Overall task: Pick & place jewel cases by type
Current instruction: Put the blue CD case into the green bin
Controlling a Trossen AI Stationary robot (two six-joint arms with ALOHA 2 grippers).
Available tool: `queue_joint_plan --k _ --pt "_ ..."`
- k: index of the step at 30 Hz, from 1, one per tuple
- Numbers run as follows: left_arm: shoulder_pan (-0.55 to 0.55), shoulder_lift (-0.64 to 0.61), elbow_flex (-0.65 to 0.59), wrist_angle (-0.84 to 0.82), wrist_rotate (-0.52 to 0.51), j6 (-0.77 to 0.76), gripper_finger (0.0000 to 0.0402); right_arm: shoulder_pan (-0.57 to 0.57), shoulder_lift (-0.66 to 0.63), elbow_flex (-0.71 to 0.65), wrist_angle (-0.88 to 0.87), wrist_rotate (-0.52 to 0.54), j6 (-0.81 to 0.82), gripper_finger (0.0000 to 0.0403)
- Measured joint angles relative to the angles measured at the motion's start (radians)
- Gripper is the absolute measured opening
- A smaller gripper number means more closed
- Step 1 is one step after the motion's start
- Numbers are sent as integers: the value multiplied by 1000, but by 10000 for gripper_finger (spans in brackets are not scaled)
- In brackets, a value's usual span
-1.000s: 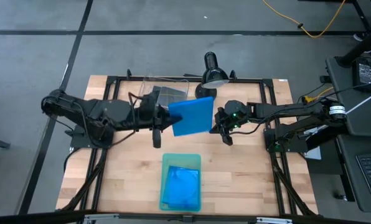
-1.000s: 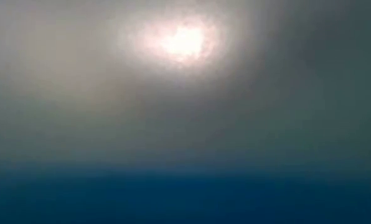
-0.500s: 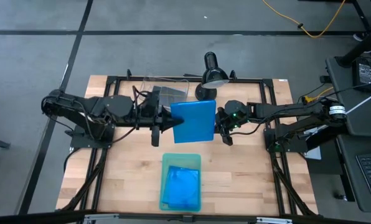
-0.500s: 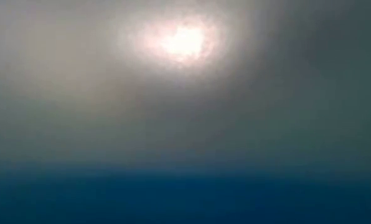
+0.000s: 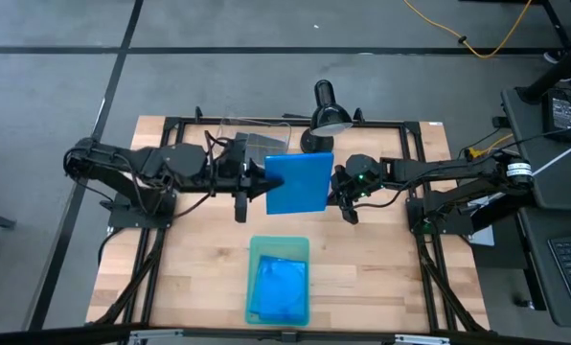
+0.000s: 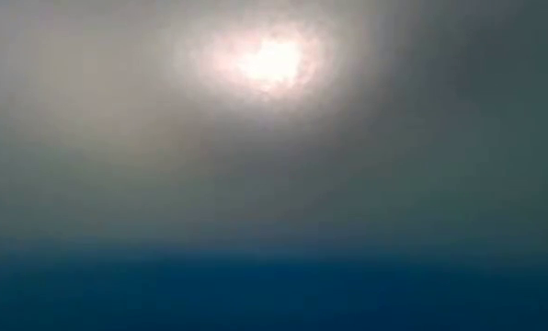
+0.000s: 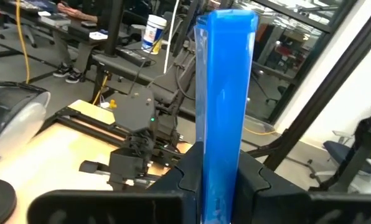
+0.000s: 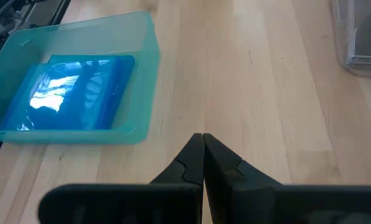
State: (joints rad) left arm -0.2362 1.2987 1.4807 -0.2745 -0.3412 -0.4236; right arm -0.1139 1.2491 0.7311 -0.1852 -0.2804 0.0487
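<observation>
While left end effector (image 5: 258, 182) clamps blue jewel case (image 5: 298, 182), no writing legible

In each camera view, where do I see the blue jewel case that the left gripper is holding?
High view: the blue jewel case is at mid-table, between the left gripper and the right gripper.
Low view: only blur; cannot tell.
Left wrist view: upright at centre, clamped between the fingers.
Right wrist view: not in it.
Shared landmark: the black lamp.

jewel case (image 5: 298, 182) between end effectors, tray (image 5: 279, 248) in front
</observation>
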Motion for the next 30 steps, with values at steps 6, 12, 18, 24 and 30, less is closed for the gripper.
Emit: queue_joint_plan --k 6,12,18,24,30 --pt "36 0 0 -2 0 9 36 0 0 0 0 0 2 6" --pt "56 0 0 -4 2 36 34 0 0 0 0 0 -1 6" --pt "69 0 0 -22 4 109 33 0 0 0 0 1 -24 6" --pt "22 1 0 -97 -18 428 27 0 0 0 0 2 -34 6" --pt "-55 2 0 -162 -171 734 26 0 0 0 -1 25 -35 6"
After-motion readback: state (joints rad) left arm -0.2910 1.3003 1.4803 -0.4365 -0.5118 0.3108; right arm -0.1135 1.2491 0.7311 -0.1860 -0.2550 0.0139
